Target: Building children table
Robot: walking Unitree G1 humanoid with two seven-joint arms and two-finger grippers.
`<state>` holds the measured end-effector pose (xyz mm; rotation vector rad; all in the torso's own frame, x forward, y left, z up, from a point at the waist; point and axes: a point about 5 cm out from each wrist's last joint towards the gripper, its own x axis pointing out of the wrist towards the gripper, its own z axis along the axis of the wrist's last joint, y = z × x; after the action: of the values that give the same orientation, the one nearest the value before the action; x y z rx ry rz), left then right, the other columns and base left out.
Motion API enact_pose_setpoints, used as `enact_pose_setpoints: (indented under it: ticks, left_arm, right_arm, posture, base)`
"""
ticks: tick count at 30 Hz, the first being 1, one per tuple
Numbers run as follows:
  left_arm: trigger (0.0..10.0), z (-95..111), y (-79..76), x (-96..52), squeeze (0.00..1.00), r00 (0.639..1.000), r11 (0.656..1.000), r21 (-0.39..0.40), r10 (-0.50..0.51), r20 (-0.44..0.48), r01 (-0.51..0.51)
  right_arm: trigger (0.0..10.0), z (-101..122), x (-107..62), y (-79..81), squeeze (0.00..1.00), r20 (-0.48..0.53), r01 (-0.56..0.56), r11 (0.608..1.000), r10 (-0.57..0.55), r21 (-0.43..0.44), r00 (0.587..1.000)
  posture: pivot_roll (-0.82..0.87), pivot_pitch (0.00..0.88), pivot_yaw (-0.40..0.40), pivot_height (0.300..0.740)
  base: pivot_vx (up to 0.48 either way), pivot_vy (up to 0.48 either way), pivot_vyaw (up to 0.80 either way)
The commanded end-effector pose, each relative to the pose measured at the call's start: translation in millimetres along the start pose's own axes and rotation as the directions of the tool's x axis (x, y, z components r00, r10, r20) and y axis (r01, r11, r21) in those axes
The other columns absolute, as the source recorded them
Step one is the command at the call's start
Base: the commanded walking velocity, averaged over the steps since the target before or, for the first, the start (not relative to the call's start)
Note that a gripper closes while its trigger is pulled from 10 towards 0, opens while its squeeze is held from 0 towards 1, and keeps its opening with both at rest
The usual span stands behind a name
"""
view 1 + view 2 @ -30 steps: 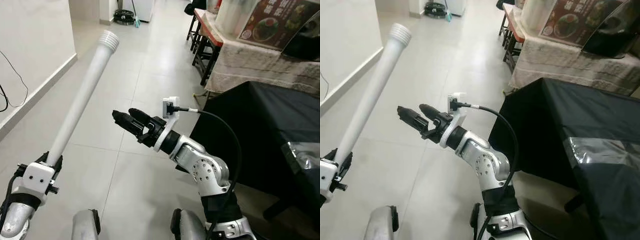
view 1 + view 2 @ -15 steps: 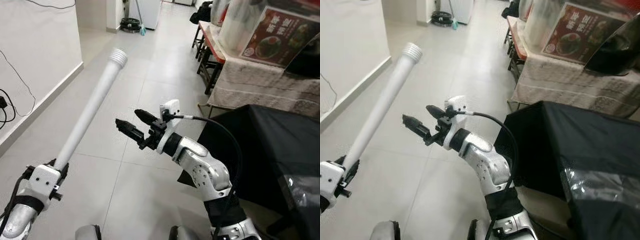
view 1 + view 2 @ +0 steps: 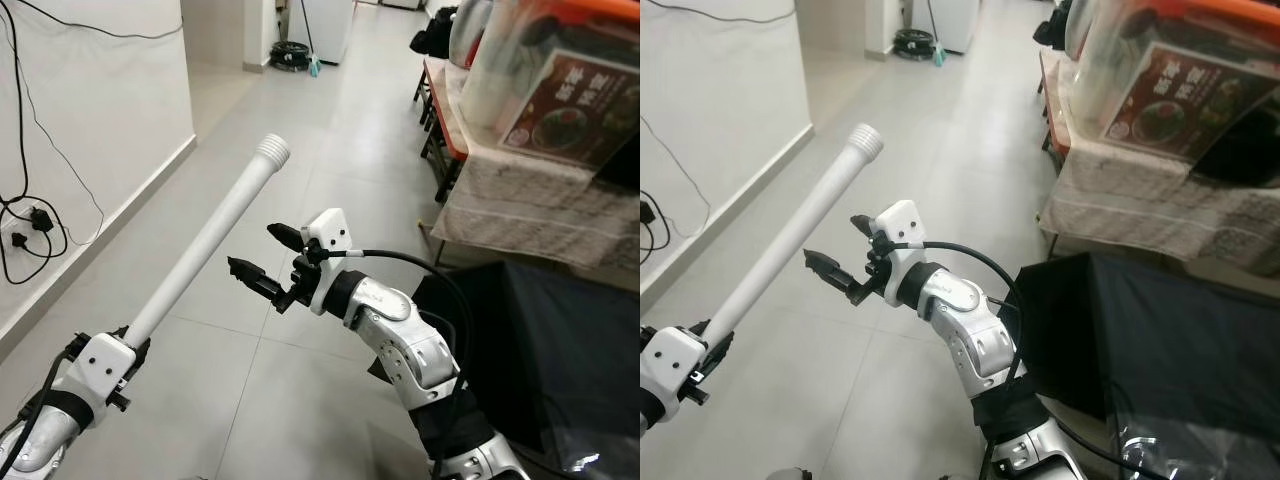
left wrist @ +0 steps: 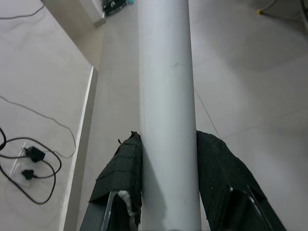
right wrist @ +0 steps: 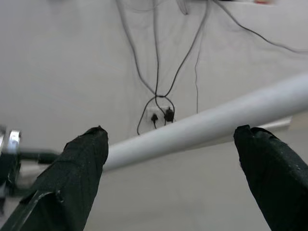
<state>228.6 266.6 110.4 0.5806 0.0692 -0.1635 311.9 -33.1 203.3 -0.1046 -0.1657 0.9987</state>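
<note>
Fingers of the right gripper [image 3: 262,256] have stayed wide apart over the last second, and they now point at the leg [image 3: 211,249], near its middle but not touching it. Seen along the right wrist, the leg runs across the gap between the two black fingers [image 5: 77,159], with a wall socket [image 5: 159,116] and cables behind it. The left gripper [image 4: 168,180] is clenched on the leg's lower end, one finger against each side, holding it slanted up and away from the robot so the threaded tip [image 3: 272,149] is the leg's far end. Judging by this, the right gripper is readying a second grasp on the leg, perhaps a handover. The camera has also swung, bringing more wall [image 3: 90,110] into sight beside the leg.
</note>
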Motion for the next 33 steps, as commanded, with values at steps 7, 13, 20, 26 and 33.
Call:
enact_pose_setpoints:
  ticks: [7, 13, 20, 26, 33]
  left_arm:
    - [10.0, 5.8, -4.6, 3.5, 0.00, 0.994, 0.994, 0.020, -0.110, -0.010, 0.110]
    - [10.0, 19.3, -8.9, 9.7, 0.00, 0.980, 0.980, 0.013, -0.198, 0.023, 0.197]
    - [10.0, 32.5, -21.8, 17.0, 0.00, 0.941, 0.942, 0.030, -0.334, 0.046, 0.333]
    - [10.0, 33.4, -17.3, 23.3, 0.00, 0.922, 0.922, 0.044, -0.386, 0.028, 0.384]
    - [10.0, 34.3, -12.9, 25.2, 0.00, 0.902, 0.900, 0.074, -0.432, 0.007, 0.431]
  right_arm:
    - [10.0, -11.7, -12.6, -2.5, 0.00, -0.123, -0.143, 0.925, 0.106, -0.351, 0.987]
    - [10.0, -17.9, -13.7, -4.4, 0.00, -0.173, -0.189, 0.868, 0.122, -0.460, 0.977]
    - [10.0, -29.7, -12.0, -7.6, 0.00, -0.252, -0.231, 0.775, 0.096, -0.588, 0.963]
    - [10.0, -30.6, -12.9, -17.8, 0.00, -0.281, -0.245, 0.671, 0.056, -0.699, 0.958]
    - [10.0, -29.8, -13.7, -25.5, 0.00, -0.297, -0.256, 0.607, 0.034, -0.753, 0.954]
  posture:
    - [0.08, 0.000, -0.128, 0.700]
    - [0.08, 0.000, -0.123, 0.720]
    - [0.07, 0.000, -0.112, 0.740]
    - [0.06, 0.000, -0.101, 0.740]
    - [0.06, 0.000, -0.096, 0.740]
  base:
    - [0.000, 0.000, 0.00]
    - [0.000, 0.000, 0.00]
    - [0.000, 0.000, 0.00]
    - [0.000, 0.000, 0.00]
    - [0.000, 0.000, 0.00]
